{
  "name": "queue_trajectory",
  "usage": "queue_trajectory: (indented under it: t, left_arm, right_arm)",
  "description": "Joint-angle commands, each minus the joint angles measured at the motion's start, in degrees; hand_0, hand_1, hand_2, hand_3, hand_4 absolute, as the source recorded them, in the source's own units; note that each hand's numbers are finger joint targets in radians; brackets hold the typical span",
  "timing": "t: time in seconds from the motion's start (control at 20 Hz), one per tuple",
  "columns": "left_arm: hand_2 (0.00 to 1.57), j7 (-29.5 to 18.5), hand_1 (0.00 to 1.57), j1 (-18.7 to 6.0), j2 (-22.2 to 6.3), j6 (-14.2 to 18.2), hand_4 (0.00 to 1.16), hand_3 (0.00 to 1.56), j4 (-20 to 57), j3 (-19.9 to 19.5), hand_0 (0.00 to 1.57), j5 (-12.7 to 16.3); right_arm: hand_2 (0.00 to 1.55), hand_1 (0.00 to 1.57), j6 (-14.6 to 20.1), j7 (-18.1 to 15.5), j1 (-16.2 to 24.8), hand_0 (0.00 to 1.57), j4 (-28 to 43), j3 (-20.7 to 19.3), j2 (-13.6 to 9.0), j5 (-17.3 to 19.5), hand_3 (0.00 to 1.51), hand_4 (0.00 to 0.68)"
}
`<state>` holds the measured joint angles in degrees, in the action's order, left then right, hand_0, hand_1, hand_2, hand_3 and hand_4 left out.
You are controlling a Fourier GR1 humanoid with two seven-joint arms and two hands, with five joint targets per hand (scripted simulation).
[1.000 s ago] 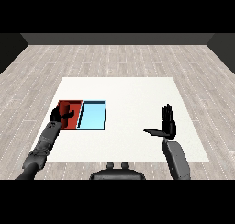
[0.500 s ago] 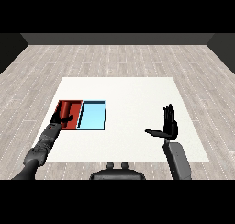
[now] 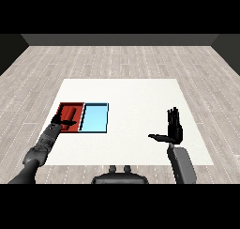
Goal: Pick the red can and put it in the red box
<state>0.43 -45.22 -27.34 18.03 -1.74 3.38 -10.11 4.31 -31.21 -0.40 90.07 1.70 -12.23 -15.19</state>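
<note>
Two trays, can in the red one

red can point(image 3: 71, 115) lies inside red tray point(image 3: 63, 111), just left of light blue tray point(image 3: 94, 118). Left hand point(image 3: 59, 124) sits over red tray's near edge, fingers hard to read, can't tell. Right hand point(image 3: 174, 128) well apart, upright, fingers straight, thumb out, holding nothing

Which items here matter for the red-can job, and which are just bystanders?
Job:
red can, lying in the red tray
red tray
left hand, at the red tray

Bystanders:
light blue tray
right hand, open, off to the side
</note>
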Motion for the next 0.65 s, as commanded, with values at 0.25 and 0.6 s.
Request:
queue_trajectory:
  t: [0.25,0.6]
  left_arm:
    - [0.0,-23.0,0.0,4.8,1.1,4.3,0.0,0.0,-12.7,-15.3,0.0,15.1]
    - [0.0,-39.4,0.0,5.5,7.0,-6.6,0.0,0.0,-29.5,-18.4,0.0,21.6]
  right_arm:
    - [0.0,0.0,-1.0,-1.5,1.2,0.0,1.1,1.5,0.8,0.8,0.0,0.0]
    - [0.0,0.0,-2.4,-0.5,-0.8,0.0,0.8,0.9,0.1,-0.2,0.0,0.0]
